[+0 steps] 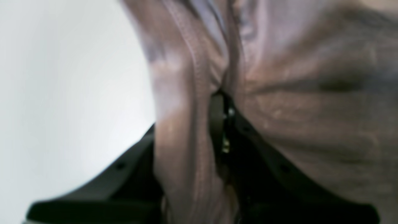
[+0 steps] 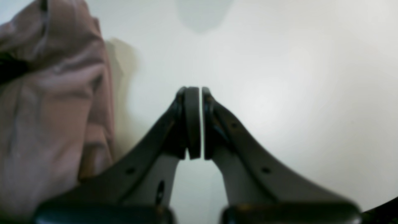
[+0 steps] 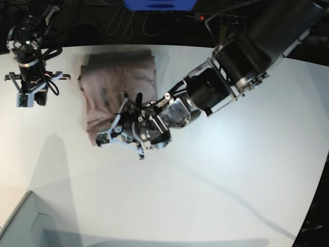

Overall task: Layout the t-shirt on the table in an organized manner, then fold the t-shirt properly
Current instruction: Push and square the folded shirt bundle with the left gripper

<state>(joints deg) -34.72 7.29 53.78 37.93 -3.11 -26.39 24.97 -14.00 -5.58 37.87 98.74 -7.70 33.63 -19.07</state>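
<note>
My left pincer [image 1: 222,124] is clamped on the shirt [image 1: 311,102]: in the left wrist view a pinch of mauve cloth runs between my 2 dark fingers [image 1: 217,115], with folds and a stitched seam bulging up on both sides. The view is blurred, so I cannot say which part of the shirt I hold. To the left of the cloth is bare white table [image 1: 62,93].

My right pincer [image 2: 201,123] is together, its 2 pads [image 2: 192,121] nearly touching with only a thin slit of light between them and nothing inside. It hangs over bare table [image 2: 279,77], and the shirt [image 2: 53,102] lies crumpled at the left edge of that view, apart from the fingers.

From the base view, the shirt [image 3: 119,90] is a bunched, roughly rectangular heap on the far left part of the table [image 3: 231,180]. My left pincer [image 3: 114,135] is at the heap's near edge, its arm reaching in from the upper right. My right pincer [image 3: 31,95] is near the table's far left corner, beside the shirt and not touching it. A grey box corner [image 3: 20,226] shows at the bottom left.
</note>
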